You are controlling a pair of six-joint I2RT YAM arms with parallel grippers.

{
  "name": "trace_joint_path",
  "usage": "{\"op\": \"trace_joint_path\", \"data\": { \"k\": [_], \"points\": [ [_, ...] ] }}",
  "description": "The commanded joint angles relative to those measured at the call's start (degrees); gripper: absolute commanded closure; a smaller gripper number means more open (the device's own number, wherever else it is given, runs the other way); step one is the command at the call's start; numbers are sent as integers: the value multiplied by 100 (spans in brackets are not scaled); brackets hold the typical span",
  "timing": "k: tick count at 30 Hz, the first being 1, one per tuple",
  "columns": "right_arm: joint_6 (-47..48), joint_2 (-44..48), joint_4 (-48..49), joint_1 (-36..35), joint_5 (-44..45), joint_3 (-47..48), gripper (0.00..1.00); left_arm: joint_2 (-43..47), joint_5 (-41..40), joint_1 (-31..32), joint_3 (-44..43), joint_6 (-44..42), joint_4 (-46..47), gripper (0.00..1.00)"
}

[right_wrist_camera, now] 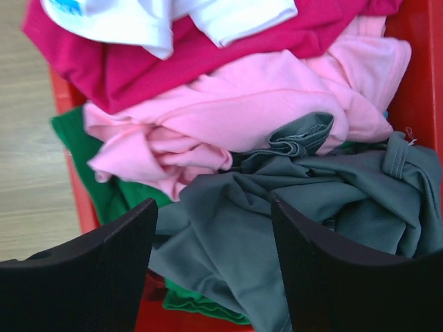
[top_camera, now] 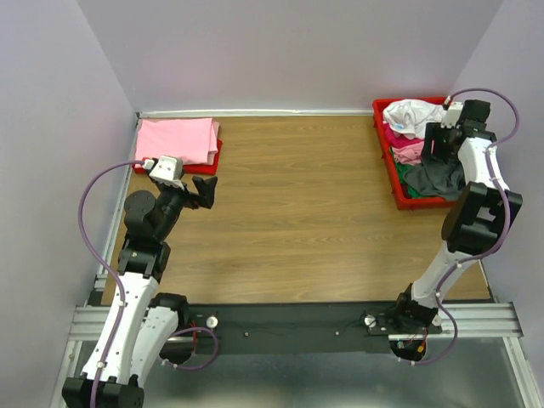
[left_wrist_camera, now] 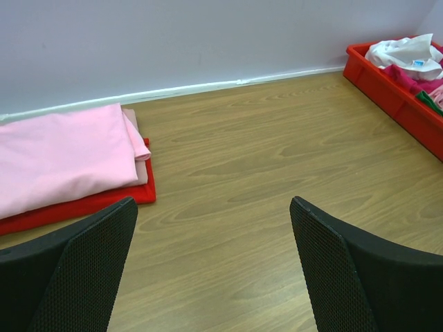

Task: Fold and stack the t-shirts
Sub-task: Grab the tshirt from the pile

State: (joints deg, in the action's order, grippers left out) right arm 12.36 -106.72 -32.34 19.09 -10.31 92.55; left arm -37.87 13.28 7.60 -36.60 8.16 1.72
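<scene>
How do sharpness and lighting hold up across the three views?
Top external: even light, sharp, faint shadows on the table. Left wrist: crisp, folded pink t-shirt clear, no glare. Right wrist: close and slightly soft; white t-shirt nearly washed out, dark grey t-shirt folds readable.

Over bench (left_wrist_camera: 242,173), left tool (left_wrist_camera: 213,207) spread wide; folded pink shirt (left_wrist_camera: 62,155) on red tray (left_wrist_camera: 90,204) left, heaped shirts (left_wrist_camera: 408,59) in second tray (left_wrist_camera: 394,97) far right.

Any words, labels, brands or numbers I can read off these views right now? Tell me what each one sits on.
No text is legible in any view.
The blue print on the white t-shirt in the red tray: cut off at the frame edge and blurred, unreadable.
The folded pink t-shirt and the table: no writing visible.
</scene>
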Motion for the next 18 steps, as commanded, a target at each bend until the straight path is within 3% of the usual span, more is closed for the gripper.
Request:
{"op": "trace_joint_path", "data": {
  "k": [1, 3, 7, 9, 10, 12, 18],
  "points": [
    [232, -480, -300, 7, 319, 245, 30, 51, -9, 23, 74, -52, 162, 1],
    [179, -639, -326, 7, 275, 351, 34, 34, -9, 23, 74, -52, 154, 2],
    [144, -763, -370, -2, 187, 492, 63, -1, -45, 23, 74, -60, 136, 2],
    [170, -544, -352, -2, 117, 387, 76, 7, -62, 14, 74, -60, 127, 1],
    [179, -456, -361, -2, 99, 351, 89, -1, -62, 14, 65, -60, 127, 2],
    [205, -141, -361, -2, 73, 229, 100, -1, -53, 23, 65, -69, 127, 2],
    [197, 860, -361, -2, -50, 17, 100, -19, -27, 23, 65, -61, 119, 2]
  ]
}}
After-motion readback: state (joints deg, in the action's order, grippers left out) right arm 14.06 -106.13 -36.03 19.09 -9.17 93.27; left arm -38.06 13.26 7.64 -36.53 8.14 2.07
